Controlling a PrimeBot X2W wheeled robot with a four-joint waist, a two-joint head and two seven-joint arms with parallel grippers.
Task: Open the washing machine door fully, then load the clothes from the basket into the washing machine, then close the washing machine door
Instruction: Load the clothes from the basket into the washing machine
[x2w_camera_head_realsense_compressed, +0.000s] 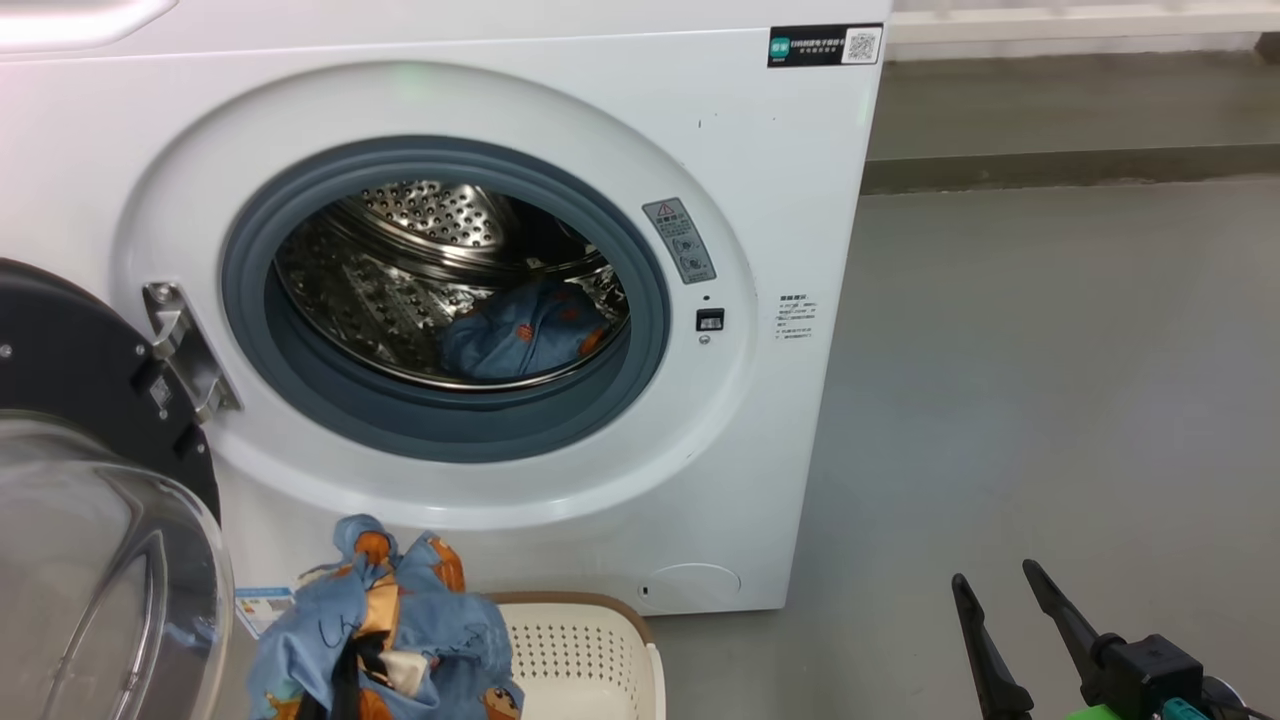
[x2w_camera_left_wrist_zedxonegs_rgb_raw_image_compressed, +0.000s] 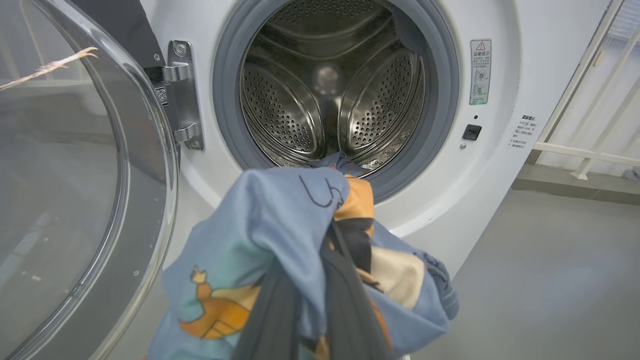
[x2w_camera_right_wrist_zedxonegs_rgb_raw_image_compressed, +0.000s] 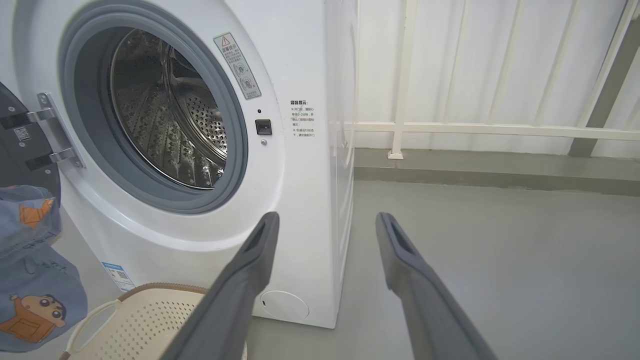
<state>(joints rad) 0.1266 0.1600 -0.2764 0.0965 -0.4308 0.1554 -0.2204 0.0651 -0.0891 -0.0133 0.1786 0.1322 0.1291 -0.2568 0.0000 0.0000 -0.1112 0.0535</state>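
Observation:
The washing machine (x2w_camera_head_realsense_compressed: 780, 200) stands with its door (x2w_camera_head_realsense_compressed: 60, 340) swung wide to the left, the glass bowl facing me. Some light blue clothes (x2w_camera_head_realsense_compressed: 525, 335) lie in the steel drum. My left gripper (x2w_camera_left_wrist_zedxonegs_rgb_raw_image_compressed: 320, 260) is shut on another bundle of the clothes (x2w_camera_left_wrist_zedxonegs_rgb_raw_image_compressed: 260, 225), held up below and in front of the drum opening, above the basket (x2w_camera_head_realsense_compressed: 575, 650). This bundle (x2w_camera_head_realsense_compressed: 390, 630) hides most of the left fingers and the basket's left part. My right gripper (x2w_camera_head_realsense_compressed: 995, 575) hangs open and empty over the floor to the machine's right, also seen as the gripper (x2w_camera_right_wrist_zedxonegs_rgb_raw_image_compressed: 327, 220).
Grey floor (x2w_camera_head_realsense_compressed: 1050, 400) stretches free to the right of the machine. A white railing (x2w_camera_right_wrist_zedxonegs_rgb_raw_image_compressed: 475, 130) on a low ledge runs behind it. The open door's glass bowl (x2w_camera_left_wrist_zedxonegs_rgb_raw_image_compressed: 75, 175) sits close to the left of the held bundle.

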